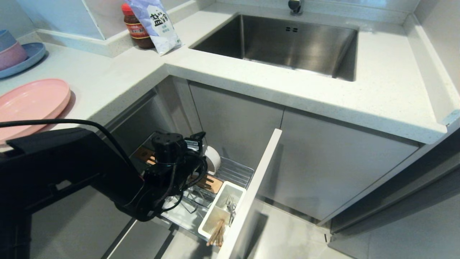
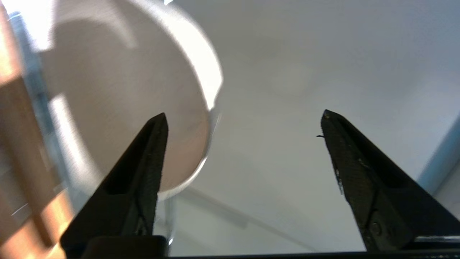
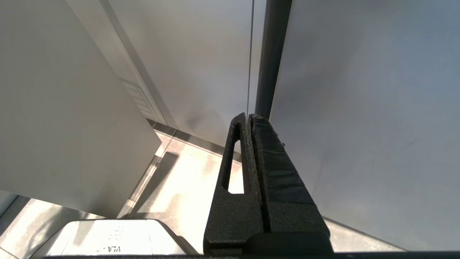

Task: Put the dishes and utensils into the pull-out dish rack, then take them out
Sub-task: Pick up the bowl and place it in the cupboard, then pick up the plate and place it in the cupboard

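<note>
Bowl (image 2: pixel 118 97) stands beside one finger of open left jaws.

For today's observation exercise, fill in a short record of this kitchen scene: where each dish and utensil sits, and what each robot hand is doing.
pink plate: flat on the counter, not in the rack
bowl: on its edge in the dish rack
fork: in the white cutlery holder
chopsticks: in the same holder, nearer compartment
left hand: open, beside the bowl, holding nothing
right hand: shut, empty, pointing at cabinet fronts and floor, away from the rack
rack state: pulled out
</note>
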Controlling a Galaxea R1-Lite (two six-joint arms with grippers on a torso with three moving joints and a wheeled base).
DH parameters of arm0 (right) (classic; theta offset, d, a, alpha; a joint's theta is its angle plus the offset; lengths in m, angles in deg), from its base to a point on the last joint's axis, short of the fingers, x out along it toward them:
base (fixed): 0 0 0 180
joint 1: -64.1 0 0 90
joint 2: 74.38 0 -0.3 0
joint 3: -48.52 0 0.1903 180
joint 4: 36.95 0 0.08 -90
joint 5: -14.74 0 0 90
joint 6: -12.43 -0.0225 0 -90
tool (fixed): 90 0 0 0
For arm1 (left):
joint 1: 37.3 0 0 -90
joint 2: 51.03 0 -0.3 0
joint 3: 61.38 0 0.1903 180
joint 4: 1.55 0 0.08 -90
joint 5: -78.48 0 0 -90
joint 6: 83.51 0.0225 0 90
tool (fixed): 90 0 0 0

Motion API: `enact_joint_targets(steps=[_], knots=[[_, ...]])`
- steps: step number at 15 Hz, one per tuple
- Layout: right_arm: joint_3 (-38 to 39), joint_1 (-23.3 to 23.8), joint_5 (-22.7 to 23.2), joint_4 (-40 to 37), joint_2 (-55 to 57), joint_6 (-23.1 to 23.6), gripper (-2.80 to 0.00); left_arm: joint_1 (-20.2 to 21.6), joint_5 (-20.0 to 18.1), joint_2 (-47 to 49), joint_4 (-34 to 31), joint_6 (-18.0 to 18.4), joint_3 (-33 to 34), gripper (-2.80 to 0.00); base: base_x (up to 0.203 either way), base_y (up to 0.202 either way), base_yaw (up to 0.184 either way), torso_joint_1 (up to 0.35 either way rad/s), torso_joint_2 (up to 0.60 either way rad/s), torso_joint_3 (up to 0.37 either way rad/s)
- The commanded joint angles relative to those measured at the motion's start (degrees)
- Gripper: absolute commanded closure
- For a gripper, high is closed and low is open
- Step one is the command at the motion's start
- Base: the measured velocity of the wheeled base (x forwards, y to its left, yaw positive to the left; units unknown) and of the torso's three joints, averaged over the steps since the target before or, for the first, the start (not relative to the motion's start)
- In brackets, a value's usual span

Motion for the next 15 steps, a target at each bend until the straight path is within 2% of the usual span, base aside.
enact_joint_targets(steps=[1, 4, 5, 6, 8, 13, 14, 15], knots=[[0.09, -0.01, 0.00, 0.02, -0.13, -0.02, 0.00, -0.83, 0.22, -4.66, -6.30, -0.48, 0.32, -2.80, 0.000, 0.000, 0.000, 0.000, 0.00, 0.000], [0.09, 0.00, 0.00, 0.02, -0.13, -0.02, 0.00, -2.79, 0.45, -10.52, -17.55, -0.63, 0.33, -2.80, 0.000, 0.000, 0.000, 0.000, 0.00, 0.000], [0.09, -0.01, 0.00, 0.02, -0.13, -0.02, 0.00, -3.45, 2.13, -12.21, -19.78, -0.64, 0.42, -2.80, 0.000, 0.000, 0.000, 0.000, 0.00, 0.000], [0.09, 0.00, 0.00, 0.02, -0.13, -0.02, 0.00, -4.54, 4.63, -13.88, -22.25, -0.57, 0.56, 0.00, 0.000, 0.000, 0.000, 0.000, 0.00, 0.000], [0.09, 0.00, 0.00, 0.02, -0.13, -0.02, 0.00, -5.25, 6.52, -17.29, -27.20, -0.18, 0.62, 0.00, 0.000, 0.000, 0.000, 0.000, 0.00, 0.000], [0.09, 0.00, 0.00, 0.02, -0.13, -0.02, 0.00, -8.56, 7.76, -31.97, -36.71, 1.00, 0.70, 0.00, 0.000, 0.000, 0.000, 0.000, 0.00, 0.000], [0.09, -0.01, 0.00, 0.02, -0.13, -0.02, 0.00, -9.44, 7.87, -35.50, -37.17, 2.79, 0.09, 0.00, 0.000, 0.000, 0.000, 0.000, 0.00, 0.000], [0.09, -0.01, 0.00, 0.02, -0.13, -0.03, 0.00, -10.95, 8.00, -39.11, -37.48, 7.49, -1.19, 0.00, 0.000, 0.000, 0.000, 0.000, 0.00, 0.000]])
